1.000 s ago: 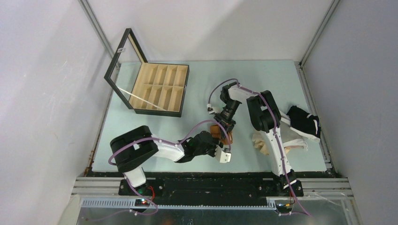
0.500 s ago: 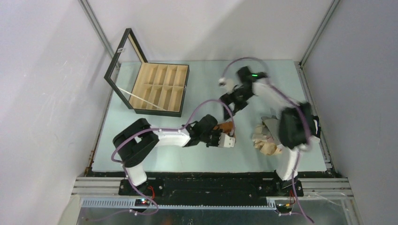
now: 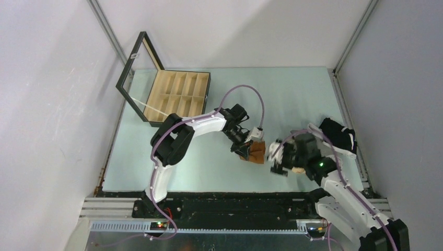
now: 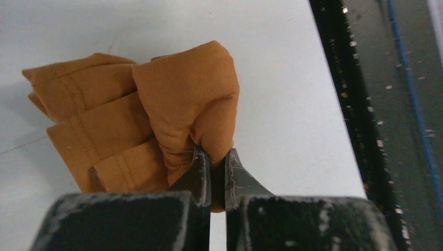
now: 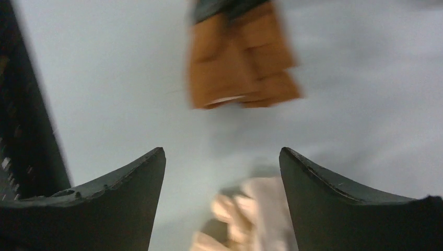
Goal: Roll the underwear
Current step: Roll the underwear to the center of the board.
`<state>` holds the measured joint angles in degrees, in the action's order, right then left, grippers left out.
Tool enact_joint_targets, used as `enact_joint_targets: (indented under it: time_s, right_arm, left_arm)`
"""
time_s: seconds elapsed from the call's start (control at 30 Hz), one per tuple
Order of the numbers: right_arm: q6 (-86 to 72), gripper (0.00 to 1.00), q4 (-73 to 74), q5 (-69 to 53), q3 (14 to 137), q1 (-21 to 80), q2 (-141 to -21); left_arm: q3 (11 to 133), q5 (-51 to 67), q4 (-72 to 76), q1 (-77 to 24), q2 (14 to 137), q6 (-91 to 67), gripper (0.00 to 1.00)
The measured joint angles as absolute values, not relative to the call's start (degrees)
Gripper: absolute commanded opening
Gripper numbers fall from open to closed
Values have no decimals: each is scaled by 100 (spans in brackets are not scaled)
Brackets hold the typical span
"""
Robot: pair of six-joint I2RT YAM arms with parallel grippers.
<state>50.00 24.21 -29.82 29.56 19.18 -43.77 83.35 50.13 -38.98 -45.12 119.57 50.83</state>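
Loosely rolled rust-brown underwear [image 4: 130, 125], one end between left fingers [image 4: 196, 175].

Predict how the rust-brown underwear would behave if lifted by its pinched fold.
Probably floppy: the rust-brown underwear bunches in soft creases where the left hand pinches it. Likely light, being thin cloth. Its loose folds may unroll when lifted.

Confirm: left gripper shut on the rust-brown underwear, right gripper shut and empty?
Wrong on the right gripper: it is open, not shut. The right wrist view shows its jaws wide apart with nothing between them. The left gripper is indeed shut on the rust-brown underwear, as the left wrist view shows.
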Motion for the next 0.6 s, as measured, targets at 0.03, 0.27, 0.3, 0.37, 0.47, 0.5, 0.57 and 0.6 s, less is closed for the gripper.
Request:
enact_joint_targets:
  time_s: [0.03,0.27,0.3,0.37,0.47,0.5,0.57,0.6]
  right_arm:
    - [5286,85,2526,-2934,2676,2158,-4351]
    - [6313,85,2191,-2515,2200,3667,-4644]
    - [6335,84,1997,-2403,2187,3872,-4779]
    - [6351,83,1594,-2139,2126,4244,-5035]
    - [6309,83,1063,-1798,2036,4681,-5404]
    - [6300,83,939,-1730,2027,4748,-5502]
    - [6281,80,620,-1597,2021,4814,-5717]
    - [6281,77,419,-1538,2021,4831,-5846]
  left_arm:
    - [8447,5157,-4069,-4458,12051,5107,0]
    - [8696,6097,-4917,-4091,12466,5035,0]
    - [8696,6160,-4993,-4075,12488,5002,0]
    - [8696,6228,-5142,-4062,12519,4974,0]
    - [8696,6292,-5312,-4062,12551,4941,0]
    - [8696,6318,-5343,-4058,12564,4936,0]
    - [8698,6368,-5422,-4040,12591,4908,0]
    - [8698,6392,-5461,-4029,12604,4897,0]
